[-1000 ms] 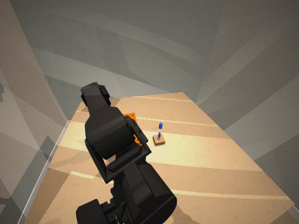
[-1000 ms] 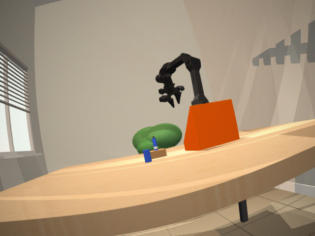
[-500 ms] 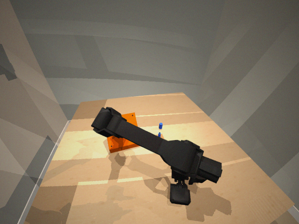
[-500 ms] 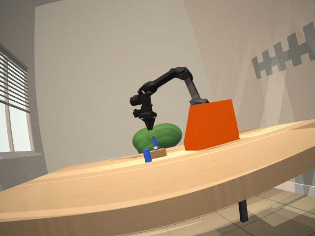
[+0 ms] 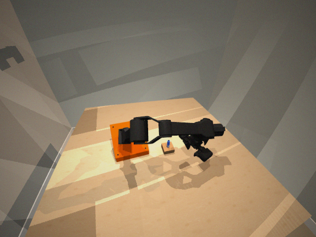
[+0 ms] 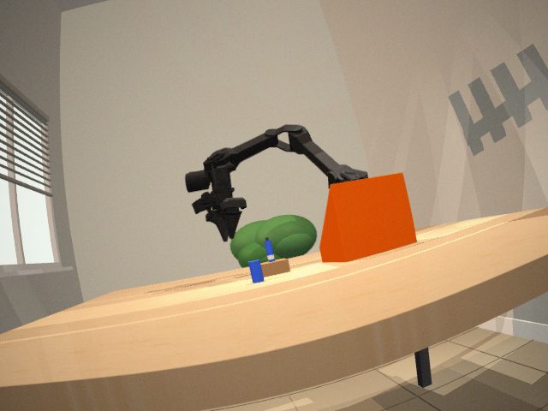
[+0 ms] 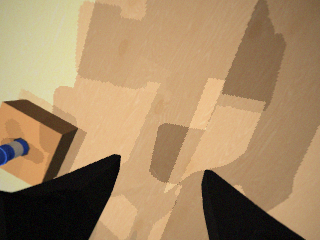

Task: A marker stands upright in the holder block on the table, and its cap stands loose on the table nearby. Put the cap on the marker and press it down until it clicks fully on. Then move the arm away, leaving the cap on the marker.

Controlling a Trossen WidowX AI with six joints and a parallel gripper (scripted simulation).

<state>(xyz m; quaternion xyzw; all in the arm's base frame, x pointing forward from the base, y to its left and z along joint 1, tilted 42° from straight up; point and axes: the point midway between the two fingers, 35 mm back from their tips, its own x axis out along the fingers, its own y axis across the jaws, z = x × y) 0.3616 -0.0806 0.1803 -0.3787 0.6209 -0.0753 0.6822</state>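
The blue marker (image 5: 168, 142) (image 6: 268, 247) (image 7: 6, 153) stands upright in the wooden holder block (image 5: 168, 151) (image 6: 278, 268) (image 7: 39, 121). The blue cap (image 6: 255, 271) stands on the table close to the block in the exterior view. It is outside the wrist view and does not show in the top view, where the arm covers part of the table. My gripper (image 5: 196, 146) (image 6: 228, 239) (image 7: 161, 169) is partly open and empty, pointing down above the table. It is to the right of the block in the top view; the block is at the left edge of the wrist view.
The arm reaches out from its orange base (image 5: 113, 136) (image 6: 372, 217) and passes high over the table (image 5: 204, 204) (image 6: 133, 323). A green bushy object (image 6: 278, 234) shows behind the marker in the exterior view. Arm shadows fall across the table.
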